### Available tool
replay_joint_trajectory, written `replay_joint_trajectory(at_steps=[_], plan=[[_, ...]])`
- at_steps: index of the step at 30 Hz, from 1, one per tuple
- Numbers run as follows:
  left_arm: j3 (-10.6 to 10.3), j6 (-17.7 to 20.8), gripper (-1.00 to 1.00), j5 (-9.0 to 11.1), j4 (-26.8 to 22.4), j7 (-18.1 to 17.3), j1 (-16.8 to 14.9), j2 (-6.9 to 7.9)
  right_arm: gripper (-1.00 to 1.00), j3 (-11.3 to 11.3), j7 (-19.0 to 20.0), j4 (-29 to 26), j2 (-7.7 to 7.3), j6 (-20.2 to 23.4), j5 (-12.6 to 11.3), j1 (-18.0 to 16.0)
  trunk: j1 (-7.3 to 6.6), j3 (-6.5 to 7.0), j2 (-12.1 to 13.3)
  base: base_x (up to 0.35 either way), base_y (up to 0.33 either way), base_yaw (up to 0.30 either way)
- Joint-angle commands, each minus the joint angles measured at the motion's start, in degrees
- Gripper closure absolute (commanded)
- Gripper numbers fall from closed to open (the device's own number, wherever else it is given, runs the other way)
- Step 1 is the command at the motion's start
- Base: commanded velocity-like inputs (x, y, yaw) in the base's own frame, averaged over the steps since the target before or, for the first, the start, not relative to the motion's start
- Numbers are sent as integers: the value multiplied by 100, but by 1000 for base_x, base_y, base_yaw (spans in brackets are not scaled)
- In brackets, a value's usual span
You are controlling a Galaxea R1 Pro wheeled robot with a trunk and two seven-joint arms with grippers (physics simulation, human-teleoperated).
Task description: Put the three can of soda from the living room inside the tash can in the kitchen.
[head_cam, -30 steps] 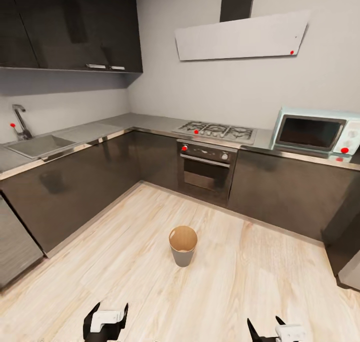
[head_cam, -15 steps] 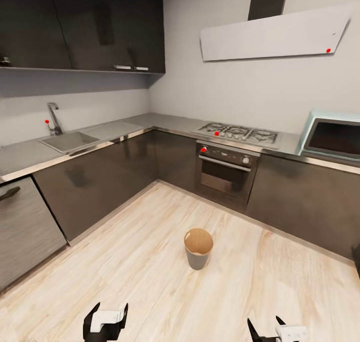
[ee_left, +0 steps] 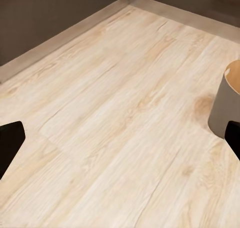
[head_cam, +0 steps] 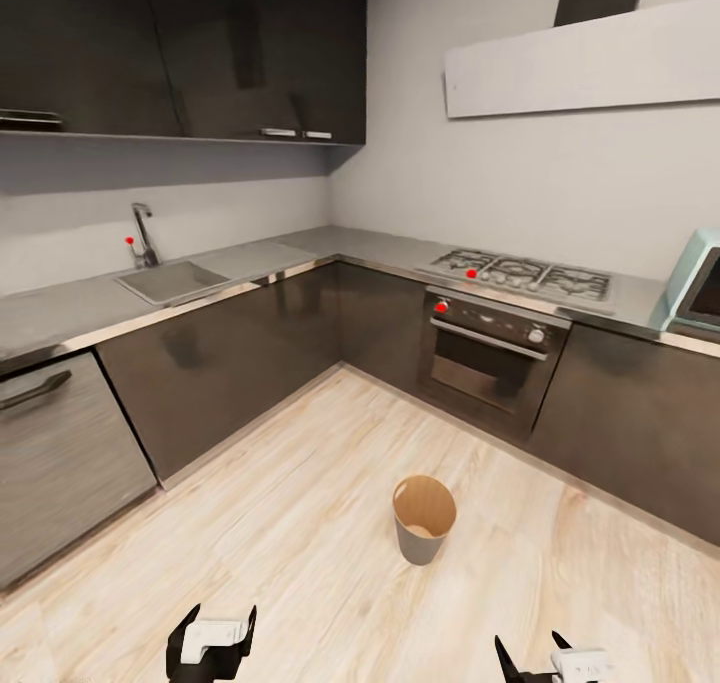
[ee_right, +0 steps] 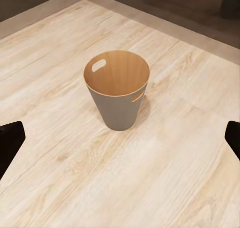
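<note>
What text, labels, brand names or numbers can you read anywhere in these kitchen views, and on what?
None: no legible word, number or brand in any view.
Oven: its control panel has knobs but no readable markings.
Microwave: cut off at the picture's edge, no lettering visible.
Trash can: plain grey outside, plain brown inside, no label.
Red dots on the faucet and hob are markers, not characters.

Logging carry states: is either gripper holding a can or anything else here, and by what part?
Nothing is held. The left gripper and right gripper are both open over bare floor.
</note>
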Motion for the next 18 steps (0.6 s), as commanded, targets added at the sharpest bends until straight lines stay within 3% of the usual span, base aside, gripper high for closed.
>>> replay_joint_trajectory(at_steps=[1, 12, 18], plan=[[0, 0, -100, 0, 0, 0, 0, 0, -100, 0, 0, 0, 0, 0, 0, 0, 0, -3, 0, 66, 0, 94], [2, 0, -100, 0, 1, 6, 0, 0, -100, 0, 0, 0, 0, 0, 0, 0, 0, -35, 0, 19, 0, 21], [2, 0, -100, 0, -3, 24, 0, 0, -100, 0, 0, 0, 0, 0, 0, 0, 0, -60, 0, 209, 0, 1]])
